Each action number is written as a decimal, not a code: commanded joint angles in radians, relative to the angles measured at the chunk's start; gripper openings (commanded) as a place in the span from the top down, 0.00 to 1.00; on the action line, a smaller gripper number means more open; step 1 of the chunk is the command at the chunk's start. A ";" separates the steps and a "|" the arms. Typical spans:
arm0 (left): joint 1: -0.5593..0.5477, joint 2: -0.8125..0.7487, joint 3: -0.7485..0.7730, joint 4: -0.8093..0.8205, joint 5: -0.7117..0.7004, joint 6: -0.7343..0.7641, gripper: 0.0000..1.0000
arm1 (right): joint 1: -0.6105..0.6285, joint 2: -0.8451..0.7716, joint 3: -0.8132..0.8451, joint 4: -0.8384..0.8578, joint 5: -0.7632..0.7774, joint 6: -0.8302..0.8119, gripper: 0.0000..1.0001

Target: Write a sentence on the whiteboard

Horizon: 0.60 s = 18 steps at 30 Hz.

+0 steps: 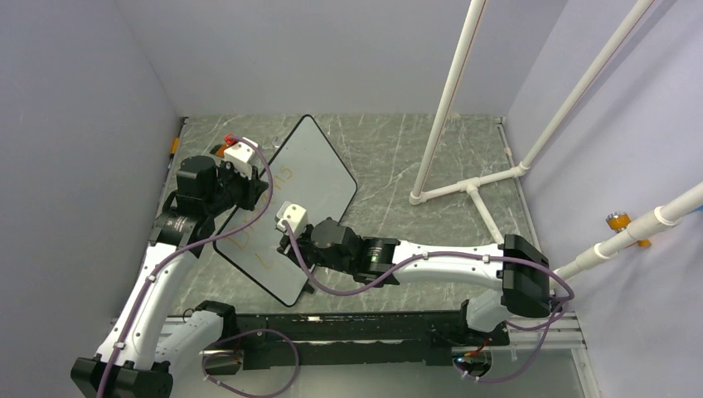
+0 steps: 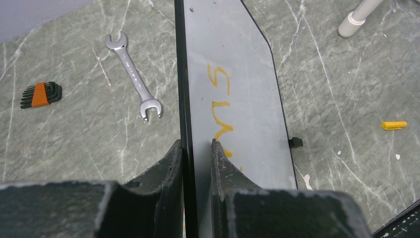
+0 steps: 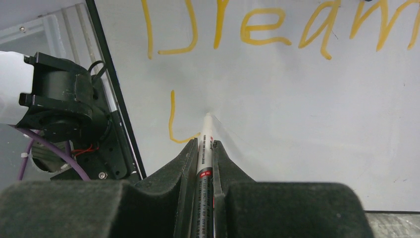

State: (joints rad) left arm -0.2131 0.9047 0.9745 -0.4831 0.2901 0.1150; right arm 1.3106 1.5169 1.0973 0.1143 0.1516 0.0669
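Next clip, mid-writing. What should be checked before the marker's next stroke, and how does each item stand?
1. Hold of left tool on whiteboard edge: ok, clamped.
2. Hold of right tool on marker: ok, pinched.
3. Tip contact with board: cannot tell; it sits right of the L.
4. First line of sentence legible: ok.
5. Whole sentence written: not ok; second line holds only L.
6. Blank space right of the tip: ok.
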 commanded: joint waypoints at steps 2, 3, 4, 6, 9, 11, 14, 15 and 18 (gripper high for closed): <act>-0.024 0.016 -0.038 -0.151 0.025 0.075 1.00 | -0.005 0.015 0.058 0.058 0.016 -0.015 1.00; -0.024 0.016 -0.037 -0.152 0.024 0.076 1.00 | -0.004 0.017 0.060 0.059 0.016 -0.016 1.00; -0.025 0.016 -0.037 -0.151 0.024 0.075 1.00 | -0.005 0.020 0.060 0.059 0.016 -0.017 1.00; -0.025 0.017 -0.037 -0.150 0.025 0.075 1.00 | -0.006 0.024 0.062 0.060 0.016 -0.016 1.00; -0.025 0.016 -0.037 -0.151 0.023 0.076 1.00 | -0.007 0.032 0.064 0.062 0.013 -0.016 1.00; -0.025 0.016 -0.038 -0.150 0.023 0.075 1.00 | -0.008 0.036 0.063 0.064 0.010 -0.015 1.00; -0.025 0.016 -0.037 -0.151 0.023 0.075 1.00 | -0.009 0.041 0.059 0.065 0.007 -0.011 1.00; -0.025 0.016 -0.037 -0.151 0.023 0.075 1.00 | -0.008 0.043 0.055 0.066 0.006 -0.009 1.00; -0.026 0.016 -0.038 -0.151 0.021 0.076 1.00 | -0.010 0.044 0.046 0.068 0.004 -0.005 1.00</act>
State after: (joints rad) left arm -0.2138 0.9047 0.9745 -0.4820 0.2878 0.1150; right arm 1.3067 1.5452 1.1175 0.1356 0.1516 0.0601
